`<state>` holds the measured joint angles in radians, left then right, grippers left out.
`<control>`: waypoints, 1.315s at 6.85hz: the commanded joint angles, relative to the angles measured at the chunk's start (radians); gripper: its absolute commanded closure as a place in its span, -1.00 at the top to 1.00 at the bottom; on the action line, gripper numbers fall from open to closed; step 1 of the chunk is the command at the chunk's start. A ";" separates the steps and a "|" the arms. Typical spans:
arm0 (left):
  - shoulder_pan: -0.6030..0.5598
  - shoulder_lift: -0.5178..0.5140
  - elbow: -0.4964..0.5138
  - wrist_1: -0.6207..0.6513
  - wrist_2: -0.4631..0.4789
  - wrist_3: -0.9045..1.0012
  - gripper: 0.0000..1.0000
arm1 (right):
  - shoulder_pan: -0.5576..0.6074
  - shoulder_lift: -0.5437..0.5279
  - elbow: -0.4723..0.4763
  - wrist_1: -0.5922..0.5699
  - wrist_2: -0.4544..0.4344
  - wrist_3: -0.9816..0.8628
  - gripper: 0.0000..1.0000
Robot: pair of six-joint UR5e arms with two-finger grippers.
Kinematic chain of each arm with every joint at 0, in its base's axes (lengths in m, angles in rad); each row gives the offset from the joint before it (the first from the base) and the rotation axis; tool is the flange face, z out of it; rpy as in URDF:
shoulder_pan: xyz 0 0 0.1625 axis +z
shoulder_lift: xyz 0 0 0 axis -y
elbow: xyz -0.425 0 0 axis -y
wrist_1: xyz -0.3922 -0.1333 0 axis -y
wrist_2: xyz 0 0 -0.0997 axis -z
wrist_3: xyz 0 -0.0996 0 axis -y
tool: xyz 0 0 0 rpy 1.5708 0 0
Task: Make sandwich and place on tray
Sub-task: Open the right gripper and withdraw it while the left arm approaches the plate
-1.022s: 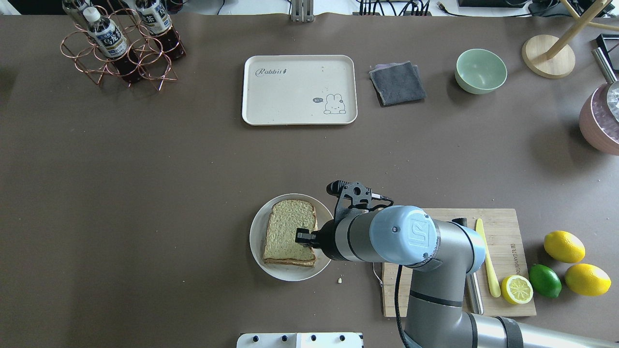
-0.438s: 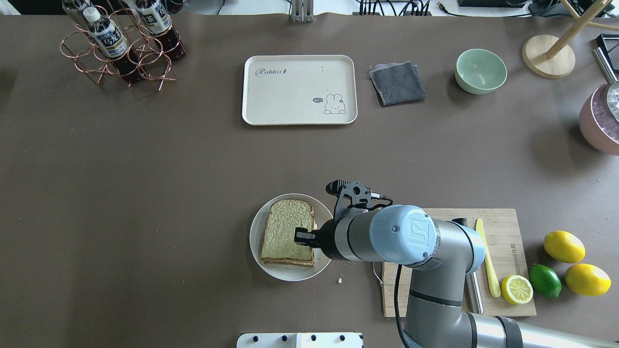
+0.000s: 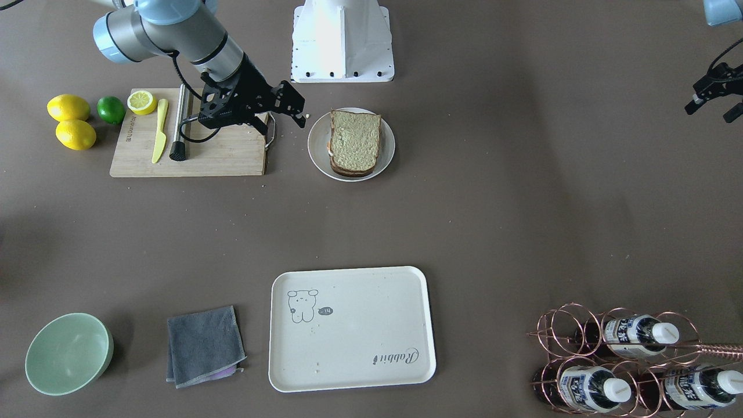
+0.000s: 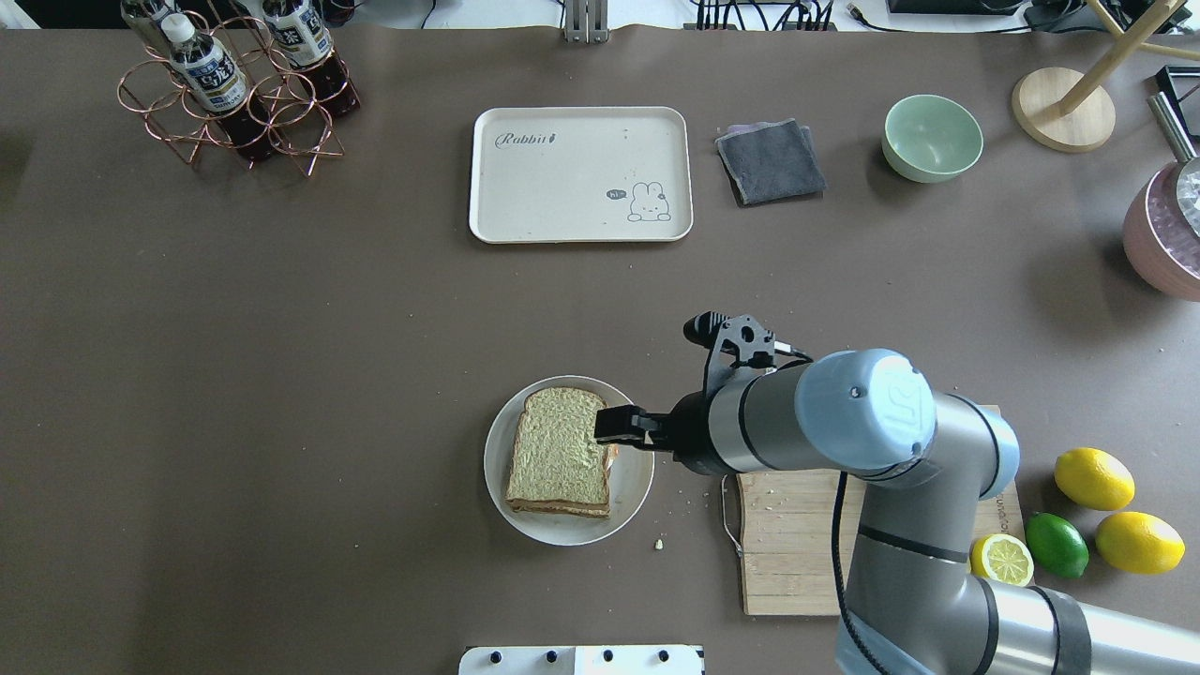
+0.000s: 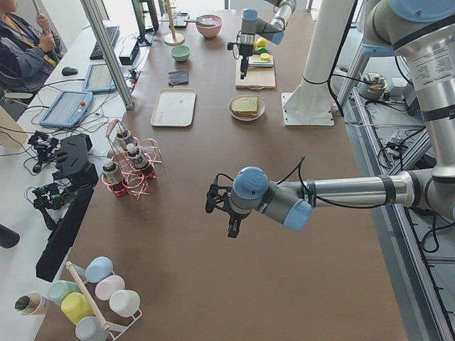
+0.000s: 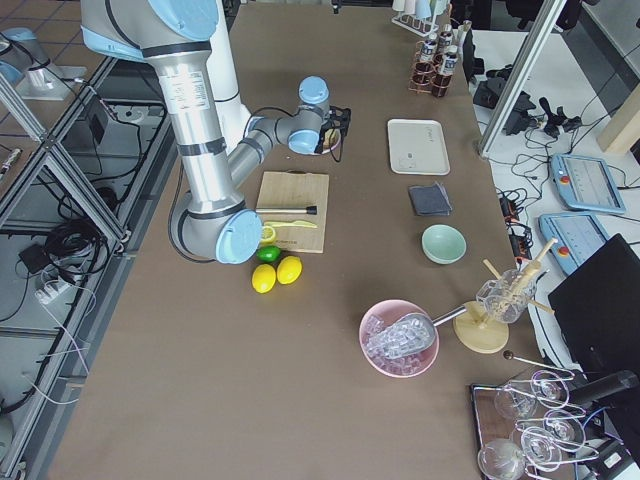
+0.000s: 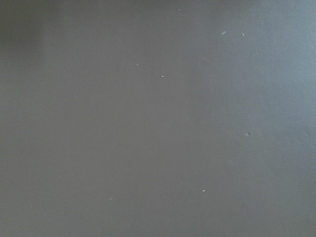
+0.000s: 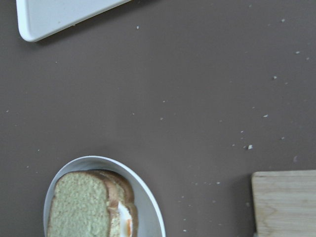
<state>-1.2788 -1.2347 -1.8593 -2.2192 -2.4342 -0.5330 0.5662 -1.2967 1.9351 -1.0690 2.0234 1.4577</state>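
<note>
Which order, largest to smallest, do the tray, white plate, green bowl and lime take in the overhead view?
1. tray
2. white plate
3. green bowl
4. lime
The differences are plain; no two look alike.

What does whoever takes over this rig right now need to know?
Right tool: open, empty, raised by the plate edge.
Left tool: open, empty, far off over bare table.
Sandwich: stacked, lying on the plate.
Tray: across the table, nothing on it.
Done: assembly.
Left: grasp the sandwich, carry it over, set it on the tray.
</note>
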 commanded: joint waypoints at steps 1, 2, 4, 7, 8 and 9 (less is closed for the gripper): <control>0.232 -0.078 -0.116 -0.028 0.061 -0.355 0.95 | 0.159 -0.140 0.015 0.000 0.151 -0.188 1.00; 0.389 -0.176 -0.132 -0.027 0.152 -0.496 0.95 | 0.240 -0.214 0.022 0.001 0.212 -0.301 1.00; 0.632 -0.361 -0.114 0.025 0.268 -0.718 0.94 | 0.401 -0.336 0.016 0.001 0.317 -0.542 1.00; 0.856 -0.667 -0.036 0.229 0.535 -0.797 0.83 | 0.634 -0.522 -0.017 0.000 0.434 -0.923 1.00; 0.859 -0.670 -0.011 0.228 0.535 -0.791 0.61 | 0.642 -0.524 -0.028 0.000 0.436 -0.939 1.00; 0.860 -0.702 0.036 0.225 0.537 -0.789 0.34 | 0.647 -0.533 -0.031 0.000 0.436 -0.939 1.00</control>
<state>-0.4295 -1.9025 -1.8686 -1.9966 -1.9068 -1.3205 1.2008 -1.8168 1.9110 -1.0692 2.4554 0.5363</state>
